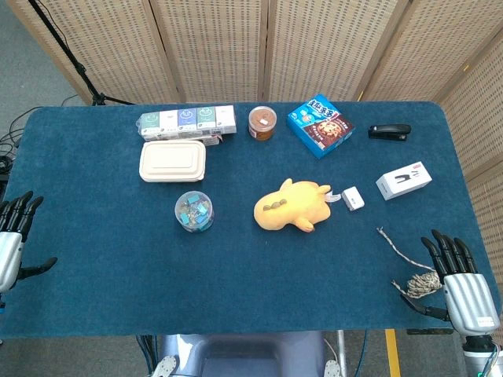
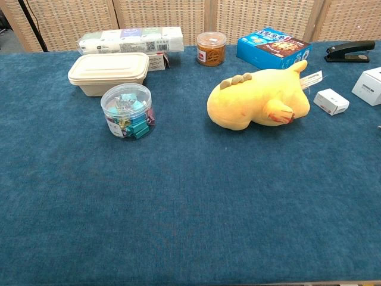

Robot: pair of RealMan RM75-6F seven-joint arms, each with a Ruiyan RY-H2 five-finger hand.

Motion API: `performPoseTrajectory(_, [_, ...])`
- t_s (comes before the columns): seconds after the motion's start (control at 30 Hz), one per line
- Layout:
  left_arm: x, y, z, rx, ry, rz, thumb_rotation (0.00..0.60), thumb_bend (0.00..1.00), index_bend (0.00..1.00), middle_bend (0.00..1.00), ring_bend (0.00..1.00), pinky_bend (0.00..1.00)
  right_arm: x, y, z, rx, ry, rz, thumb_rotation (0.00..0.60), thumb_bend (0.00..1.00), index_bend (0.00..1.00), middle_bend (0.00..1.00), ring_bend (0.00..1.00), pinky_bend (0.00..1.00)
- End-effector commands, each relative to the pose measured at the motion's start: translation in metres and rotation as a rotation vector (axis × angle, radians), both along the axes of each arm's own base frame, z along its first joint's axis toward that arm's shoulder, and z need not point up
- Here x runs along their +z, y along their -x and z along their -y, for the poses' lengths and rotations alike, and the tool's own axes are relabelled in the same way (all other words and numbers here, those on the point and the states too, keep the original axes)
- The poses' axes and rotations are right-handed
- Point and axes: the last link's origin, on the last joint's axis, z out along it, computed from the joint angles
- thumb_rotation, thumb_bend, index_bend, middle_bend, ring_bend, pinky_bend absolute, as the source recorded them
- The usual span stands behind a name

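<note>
Your right hand point(image 1: 460, 287) sits at the lower right of the head view, fingers apart, holding nothing. A coiled rope point(image 1: 416, 279) lies on the table, lower than it. Your left hand point(image 1: 14, 236) is at the left edge, fingers spread too. The yellow plush toy point(image 1: 292, 206) lies mid-table.

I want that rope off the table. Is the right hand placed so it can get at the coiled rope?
Probably yes: the right hand hovers open, higher than the coiled rope, with nothing between them.
</note>
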Motion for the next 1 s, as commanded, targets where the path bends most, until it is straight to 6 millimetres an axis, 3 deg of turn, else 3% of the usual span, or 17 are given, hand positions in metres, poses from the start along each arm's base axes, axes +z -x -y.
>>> performPoseTrajectory(0.03, [0.001,0.000,-0.001,0.002,-0.002,0.000,0.600,0.00,0.00,0.00,0.00,0.00,0.000,0.000,0.000,0.000,0.000,0.000,0.000,0.00,0.00,0.00,0.00,0.00])
performPoseTrajectory(0.33, [0.004,-0.001,-0.003,0.004,-0.013,0.009,0.600,0.00,0.00,0.00,0.00,0.00,-0.005,-0.001,0.002,0.009,-0.018,-0.009,0.000,0.00,0.00,0.00,0.00,0.00])
performPoseTrajectory(0.5, [0.007,-0.006,-0.006,-0.019,-0.020,0.024,0.600,0.00,0.00,0.00,0.00,0.00,-0.018,-0.013,0.018,0.042,-0.066,-0.033,0.000,0.00,0.00,0.00,0.00,0.00])
performPoseTrajectory(0.77, [0.007,-0.012,-0.014,-0.051,-0.012,0.027,0.600,0.00,0.00,0.00,0.00,0.00,-0.044,-0.070,0.058,0.172,-0.151,-0.095,0.000,0.00,0.00,0.00,0.00,0.00])
performPoseTrajectory(1.0, [0.009,-0.010,-0.016,-0.042,-0.013,0.042,0.600,0.00,0.00,0.00,0.00,0.00,-0.088,-0.132,0.091,0.282,-0.251,-0.071,0.000,0.00,0.00,0.00,0.00,0.00])
